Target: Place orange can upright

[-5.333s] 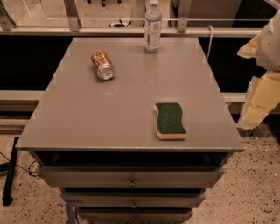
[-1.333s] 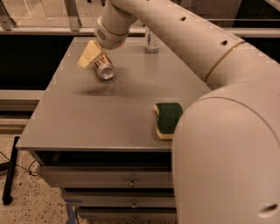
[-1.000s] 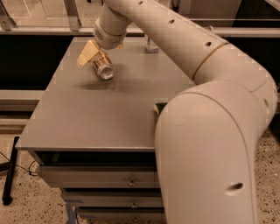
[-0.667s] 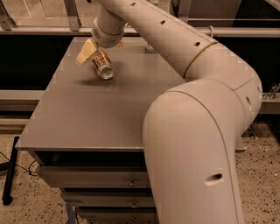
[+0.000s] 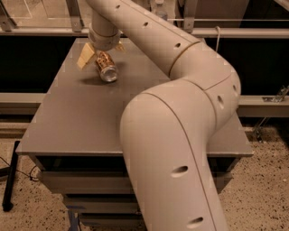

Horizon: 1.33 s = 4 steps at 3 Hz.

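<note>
Table [image 5: 67, 117] carrying can; drawers [image 5: 76, 182] sitting below it. Tan finger [image 5: 85, 56] standing just left of can. Can [image 5: 106, 68] lying on side at table's far left part, silver end facing camera. Gripper [image 5: 101, 55] hovering over can's far end, jaws standing apart and straddling it, second finger just right of can; contact with can not discernible. Arm [image 5: 180, 113] sweeping rightward and down from can, filling foreground. Bottle [image 5: 160, 9] peeking out behind arm, well right of can.
</note>
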### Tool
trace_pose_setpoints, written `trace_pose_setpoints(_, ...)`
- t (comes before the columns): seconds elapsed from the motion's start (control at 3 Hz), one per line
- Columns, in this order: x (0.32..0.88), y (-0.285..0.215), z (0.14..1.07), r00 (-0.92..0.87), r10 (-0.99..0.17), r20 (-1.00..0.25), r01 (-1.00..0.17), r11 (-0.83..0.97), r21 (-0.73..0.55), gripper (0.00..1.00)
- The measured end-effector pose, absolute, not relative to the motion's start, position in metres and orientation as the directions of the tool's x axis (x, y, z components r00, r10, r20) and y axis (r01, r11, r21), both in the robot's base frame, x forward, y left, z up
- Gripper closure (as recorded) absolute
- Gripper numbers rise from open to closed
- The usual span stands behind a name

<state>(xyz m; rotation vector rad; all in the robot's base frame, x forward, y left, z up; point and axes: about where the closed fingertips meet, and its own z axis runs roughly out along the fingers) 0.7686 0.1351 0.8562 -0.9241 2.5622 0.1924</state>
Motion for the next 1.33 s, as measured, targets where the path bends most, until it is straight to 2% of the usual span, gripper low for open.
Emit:
trace_pose_setpoints(0.67,0.771,0.148,0.840,-0.748,-0.579,-0.325,-0.604,0.796,-0.030,0.00)
trace_pose_setpoints(1.0,0.771,0.151,0.838,-0.760,-0.576,-0.300,-0.588,0.806,-0.059,0.18)
trace_pose_setpoints(1.33,0.771,0.149,0.837,-0.768,-0.572,-0.288,-0.577,0.813,-0.077,0.41)
